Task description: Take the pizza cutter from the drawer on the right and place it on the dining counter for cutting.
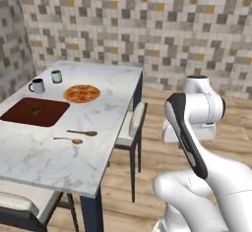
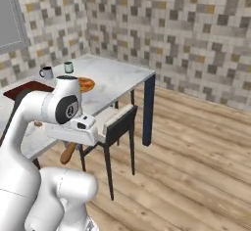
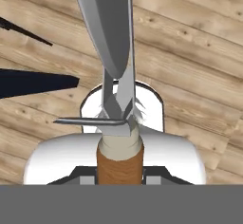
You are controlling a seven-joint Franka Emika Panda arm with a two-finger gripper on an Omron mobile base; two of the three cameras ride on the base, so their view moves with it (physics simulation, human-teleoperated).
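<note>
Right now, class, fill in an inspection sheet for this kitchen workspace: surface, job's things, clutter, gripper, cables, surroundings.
Surface: dining counter, white marble, navy end panel.
Job's things: pizza cutter held in the gripper, brown handle low, metal blade pointing away, over the wooden floor; not yet on the counter.
Clutter: pizza, a mug, a glass cup, two wooden spoons, dark red board.
Gripper: gripper shut on the cutter's handle.
Cables: nothing seen.
Surroundings: mosaic tile wall, chair at the counter.

Dining counter (image 1: 106, 110): pizza (image 1: 81, 93) centre; a mug and a glass cup at 10 o'clock; two spoons (image 1: 82, 132) at 6 o'clock; chair (image 1: 132, 126) at 3 o'clock.
</note>
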